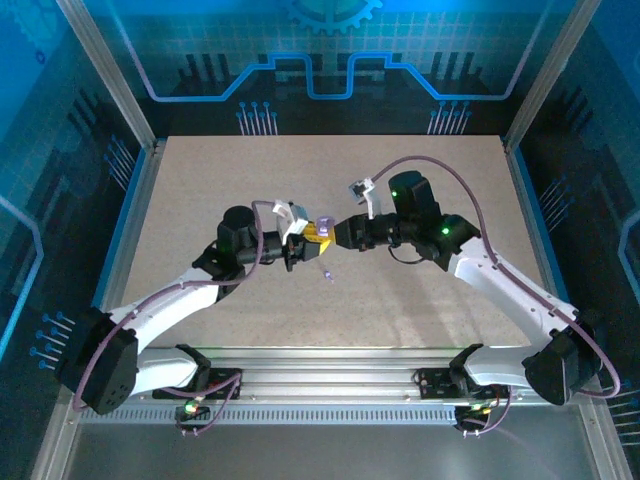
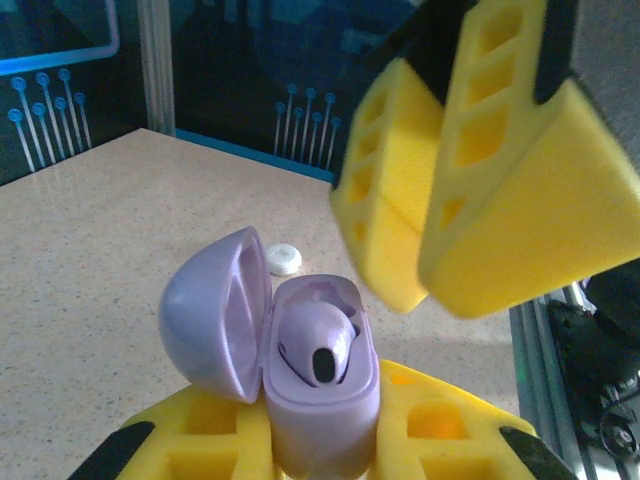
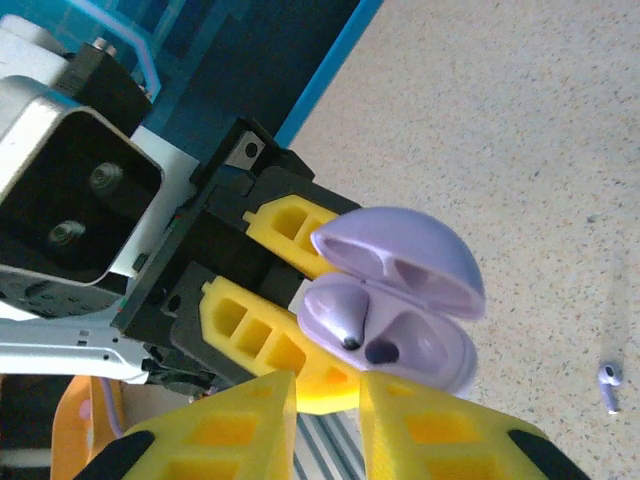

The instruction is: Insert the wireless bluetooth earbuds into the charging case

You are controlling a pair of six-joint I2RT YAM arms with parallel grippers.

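Holding, left gripper point(image 1: 310, 237): your left fingers are clamped on the base of the lavender case point(image 2: 320, 400). The case is up off the table point(image 1: 400, 320), over its middle.
Case lid point(image 2: 215, 315): open, standing to the left of the base in the left wrist view, hollow side facing the base.
Earbud in case point(image 2: 318, 350): one purple earbud sits in a socket, dark spot facing out. The socket beside it looks bare in the right wrist view.
Loose earbud point(image 1: 328, 272): pale purple, lying on the table just nearer the arm bases than the two grippers, touching neither.
Right gripper point(image 1: 340, 232): its tip is just beside the open case. You see a narrow slit between its yellow fingers point(image 3: 220, 430). They pinch nothing.
White disc point(image 2: 283, 259): small and round, flat on the table beyond the case.
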